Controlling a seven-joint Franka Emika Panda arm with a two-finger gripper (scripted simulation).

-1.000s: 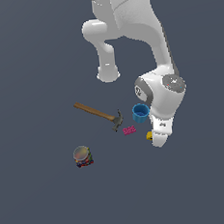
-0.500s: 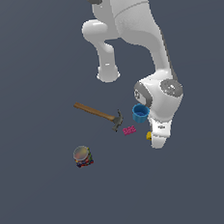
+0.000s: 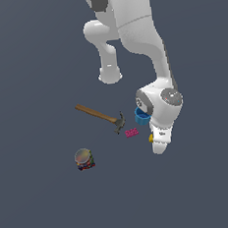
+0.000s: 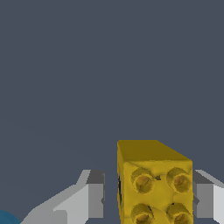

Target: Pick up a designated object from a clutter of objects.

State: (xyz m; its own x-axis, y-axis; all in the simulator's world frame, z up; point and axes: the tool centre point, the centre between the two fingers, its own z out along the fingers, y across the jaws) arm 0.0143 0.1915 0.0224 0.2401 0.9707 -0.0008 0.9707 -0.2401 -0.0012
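The white two-fingered gripper straddles the small studded yellow plastic block, its jaws spread with a gap on one side; the block sits just beside the blue cup.

The yellow block is rendered as moulded plastic with a slightly mottled, semi-matt skin and round studs on one face, while the gripper fingers are shown in plain matt grey with smooth flat faces. The arm casing is finished in smooth, lightly glossy white, and the hammer is given a brown wood-look handle and a dark metal-look head. The blue cup and pink brick appear as smooth plastic, the can carries a multicoloured printed label, and the ground is a uniform matt dark grey.
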